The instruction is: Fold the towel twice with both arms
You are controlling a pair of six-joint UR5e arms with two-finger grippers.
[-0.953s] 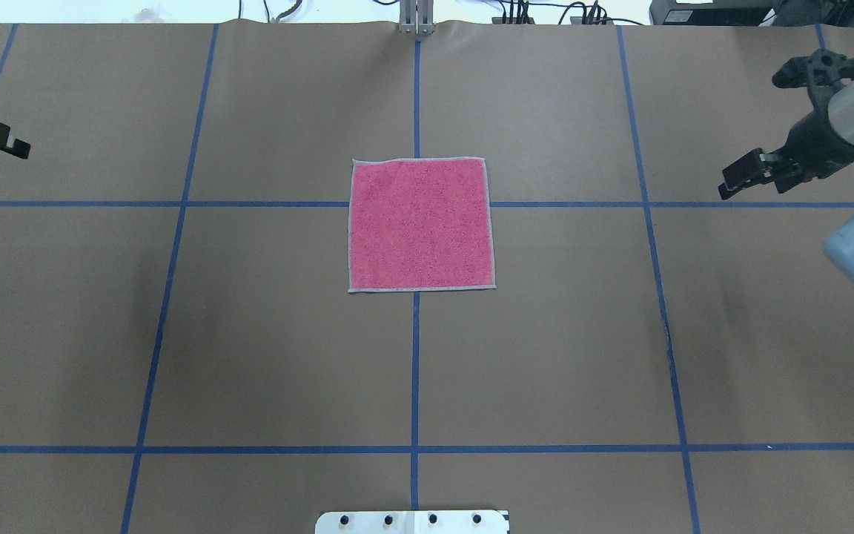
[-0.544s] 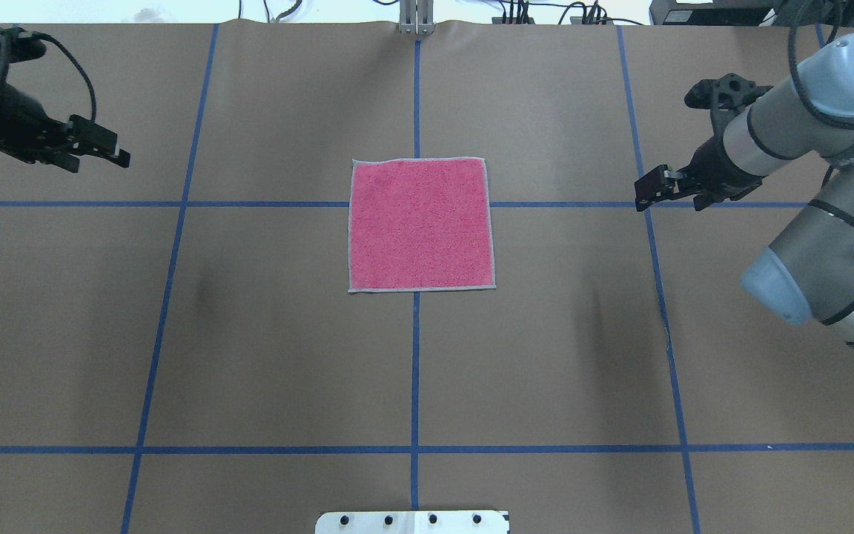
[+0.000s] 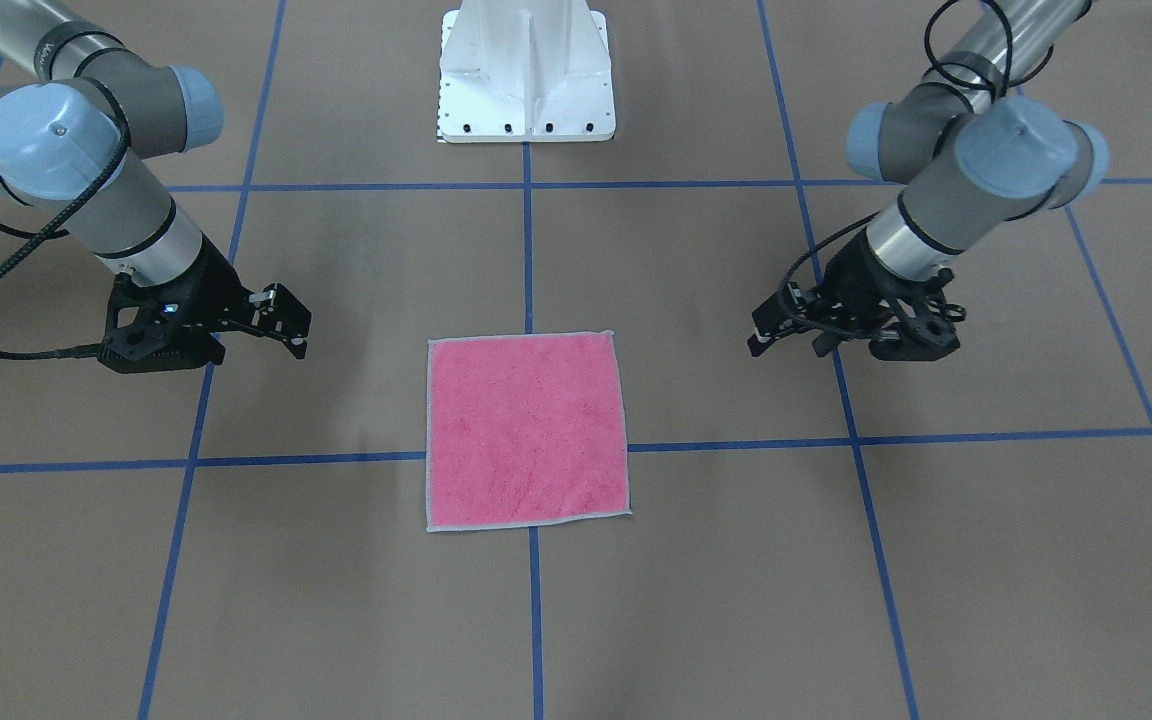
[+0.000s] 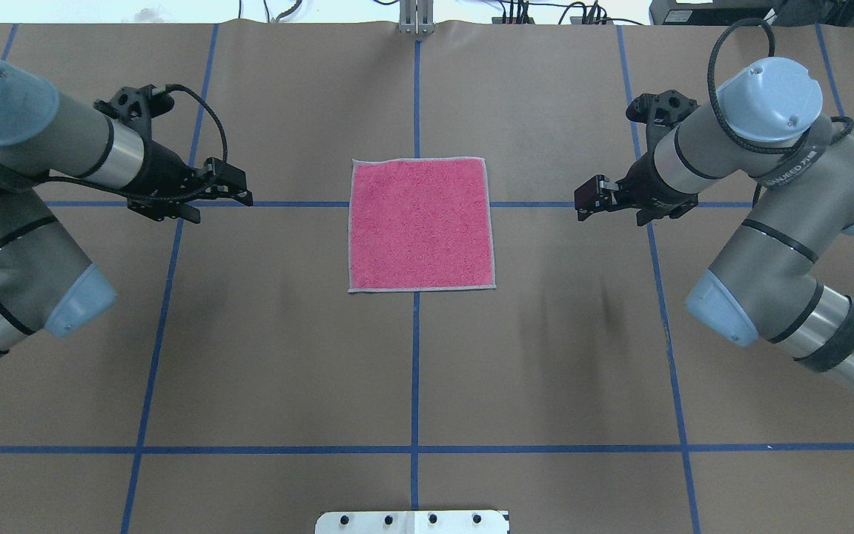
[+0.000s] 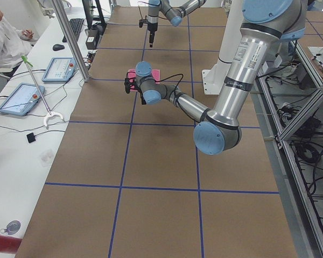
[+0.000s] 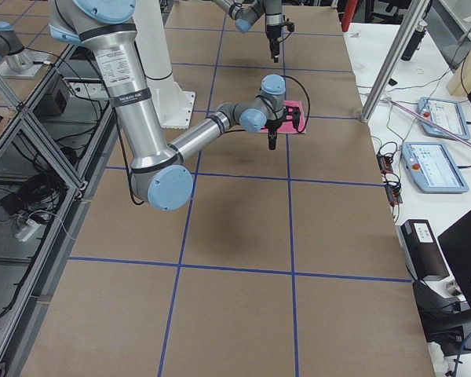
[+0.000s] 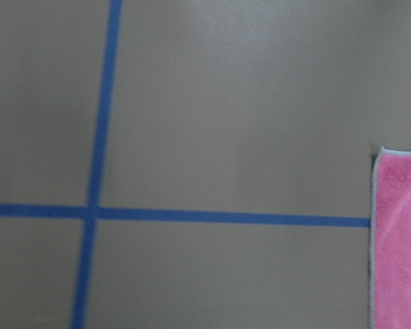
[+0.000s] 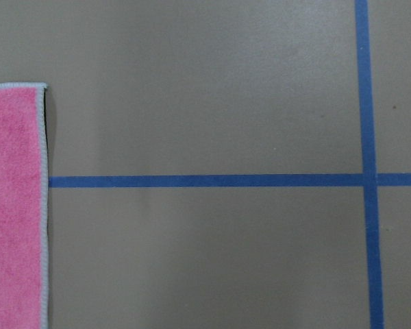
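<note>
The towel (image 4: 419,224) lies flat and unfolded, with its pink face up, in the middle of the brown surface (image 4: 286,356), over the crossing of two blue tape lines (image 4: 415,371). The left end effector (image 4: 242,191) hangs above the surface on the left side of the towel and the right end effector (image 4: 583,202) on its right side, both well apart from it and pointing nearly straight down. Each end effector has its two fingers wide apart and holds nothing.
</note>
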